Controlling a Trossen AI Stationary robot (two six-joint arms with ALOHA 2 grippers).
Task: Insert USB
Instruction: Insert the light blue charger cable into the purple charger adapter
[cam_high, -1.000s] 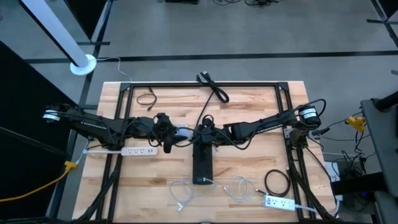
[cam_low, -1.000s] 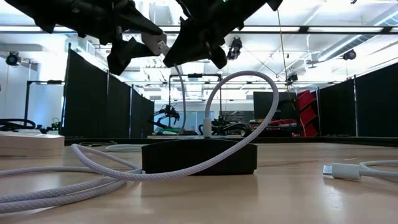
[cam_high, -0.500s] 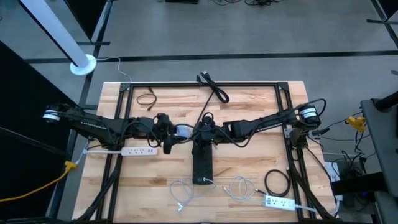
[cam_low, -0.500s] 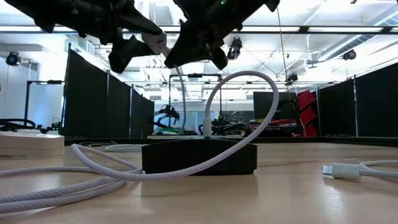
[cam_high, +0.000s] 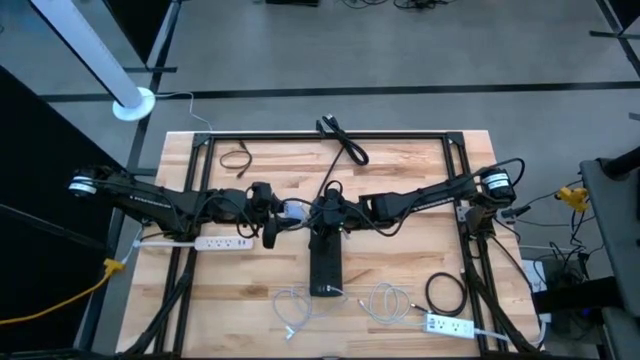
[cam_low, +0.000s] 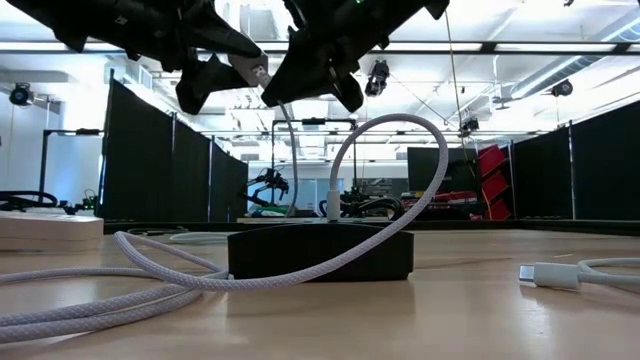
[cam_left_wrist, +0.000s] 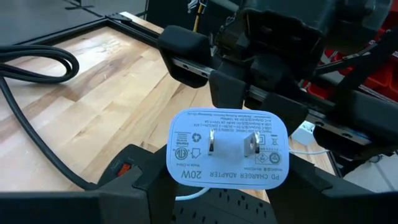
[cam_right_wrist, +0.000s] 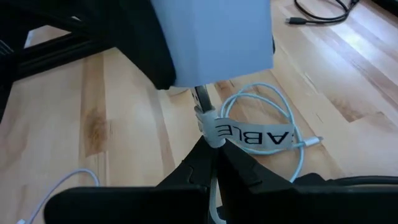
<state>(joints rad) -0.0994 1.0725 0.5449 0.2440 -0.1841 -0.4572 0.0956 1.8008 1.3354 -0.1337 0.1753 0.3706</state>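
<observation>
Both arms meet above the middle of the wooden table (cam_high: 400, 290), raised clear of its surface. The left gripper (cam_high: 283, 212) is closed on a white power adapter (cam_left_wrist: 228, 147), its two prongs and printed label facing the left wrist camera; in the low view the adapter (cam_low: 257, 72) sits just between the two grippers. The right gripper (cam_high: 322, 214) is pinched shut on the plug end of a white USB cable (cam_right_wrist: 214, 127), which carries a label wrap and whose metal tip stands at the adapter's underside; whether the tip is seated in the port cannot be determined. Another, braided cable (cam_low: 390, 135) arcs up and loops down across the table from a plug on top of a black power strip (cam_high: 325, 263), which lies directly below the grippers. A white power strip (cam_high: 220, 242) lies near the left arm. Further coiled white cables (cam_high: 385, 300) rest near the table's front edge.
</observation>
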